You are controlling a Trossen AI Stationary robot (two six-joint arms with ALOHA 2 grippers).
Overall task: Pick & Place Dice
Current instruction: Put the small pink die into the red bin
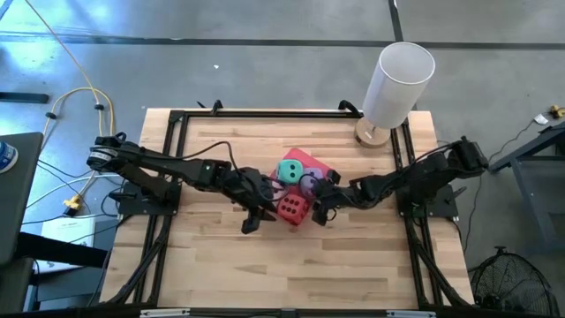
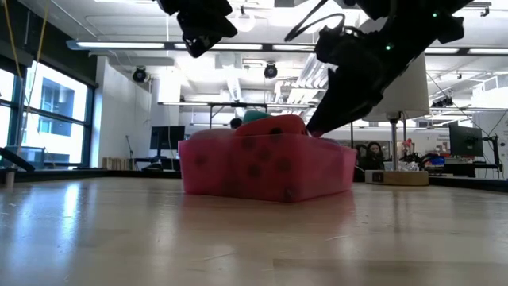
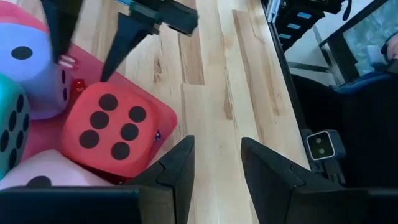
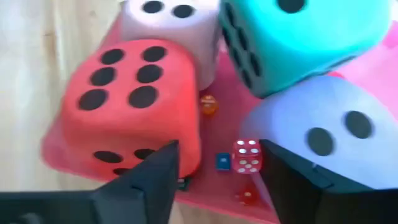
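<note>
Four soft dice sit bunched in a pink bin (image 1: 318, 164) near the middle of the wooden table (image 1: 212, 265). From above, the teal die (image 1: 288, 171) lies at the far left of the group, the purple die (image 1: 307, 185) just right of it, and the red die (image 1: 293, 208) nearest, at the bin's near edge; the pale pink die is partly hidden here. The left gripper (image 1: 254, 219) hangs just left of the red die, and the right gripper (image 1: 320, 210) just right of it, neither touching a die.

At table height, the bin (image 2: 333, 171) shows as a pink block with dark pips blurred across its front, a sliver of teal (image 2: 254, 117) peeking over the top, and both arms reaching down from above.

The left wrist view shows the red die (image 3: 115, 127) with six black pips facing up, resting against the purple die (image 3: 28, 68), the teal die (image 3: 9, 127) and the pale pink die (image 3: 43, 177). Its own fingers (image 3: 171, 174) stand a little apart, holding nothing.

The right wrist view shows the red die (image 4: 127, 102), pale pink die (image 4: 168, 28), teal die (image 4: 298, 34) and purple die (image 4: 323, 140) crowded together, with several tiny dice (image 4: 247, 155) in the bin between them. This gripper's fingers (image 4: 158, 177) are parted and empty.
</note>
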